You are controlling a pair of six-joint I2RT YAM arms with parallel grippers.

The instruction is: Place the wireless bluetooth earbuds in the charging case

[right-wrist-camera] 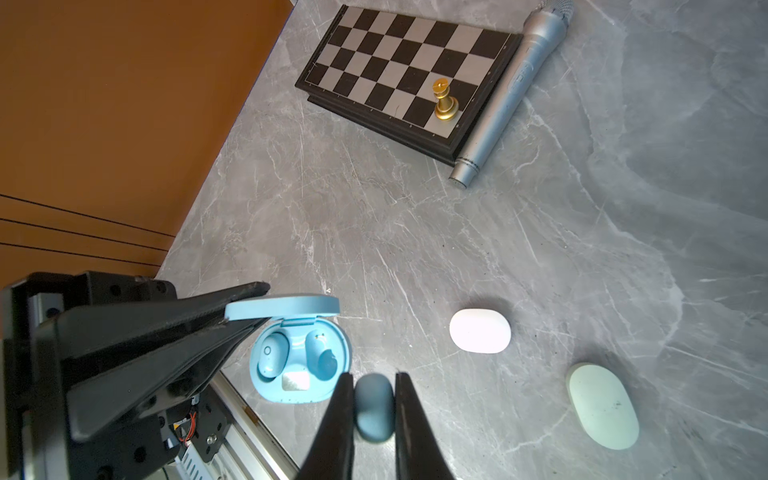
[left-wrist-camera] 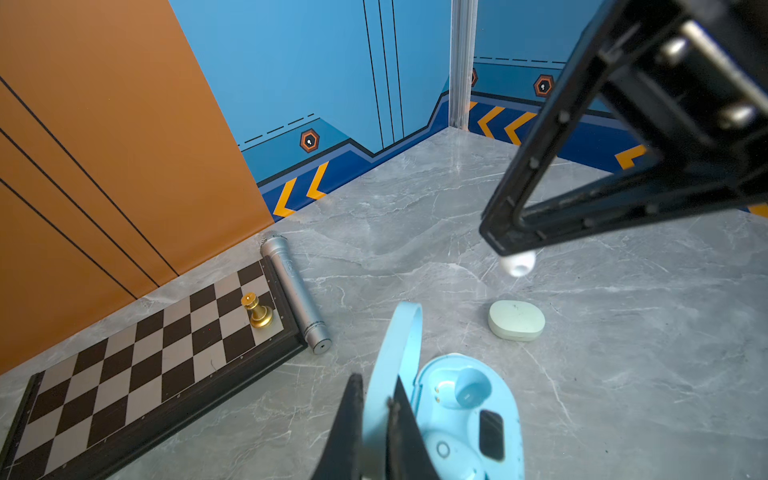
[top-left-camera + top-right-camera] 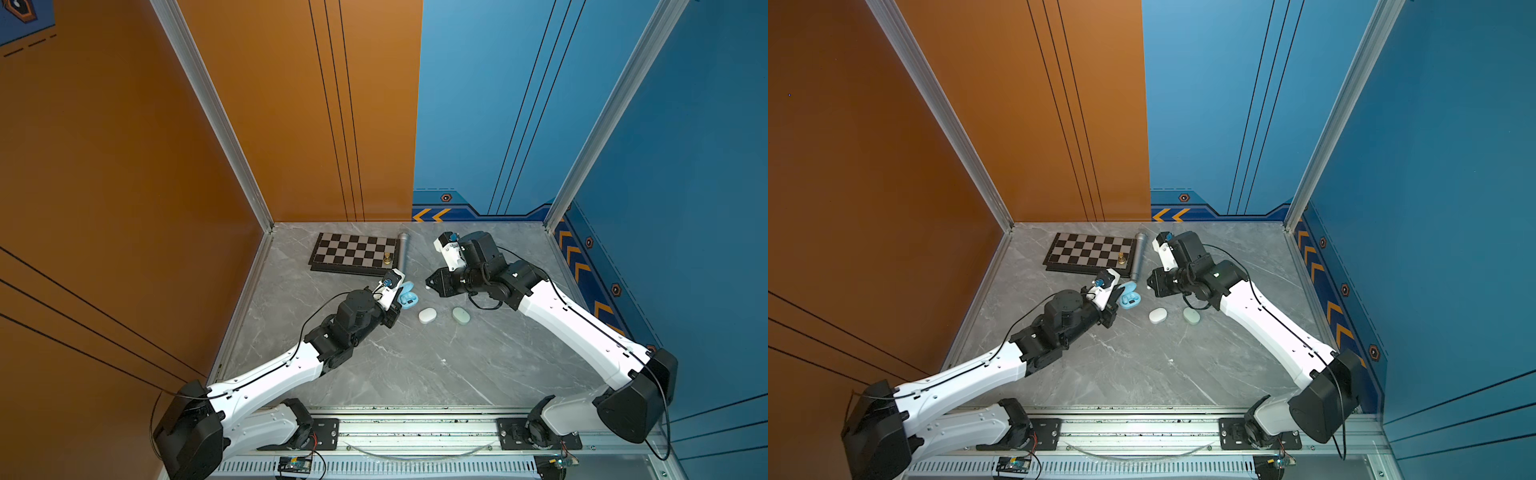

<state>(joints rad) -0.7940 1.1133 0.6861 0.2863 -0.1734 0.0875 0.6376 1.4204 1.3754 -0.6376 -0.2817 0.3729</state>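
Observation:
The light blue charging case (image 3: pixel 409 297) (image 3: pixel 1130 297) hangs open above the grey table. My left gripper (image 2: pixel 376 386) is shut on its raised lid (image 2: pixel 395 345) (image 1: pixel 282 306). One blue earbud (image 1: pixel 270 353) (image 2: pixel 444 449) sits in a well of the case, and the well beside it (image 2: pixel 469 386) (image 1: pixel 322 357) is empty. My right gripper (image 1: pixel 373 386) (image 3: pixel 429 284) is shut on a second light blue earbud (image 1: pixel 374 409). That earbud's pale underside (image 2: pixel 517 264) hangs above the table, to the right of the case and apart from it.
A closed white case (image 3: pixel 427 315) (image 1: pixel 480 330) and a closed pale green case (image 3: pixel 461 314) (image 2: pixel 516 320) lie right of the open case. At the back stand a chessboard (image 3: pixel 353 253) with a gold piece (image 3: pixel 387 257) and a silver microphone (image 3: pixel 403 251).

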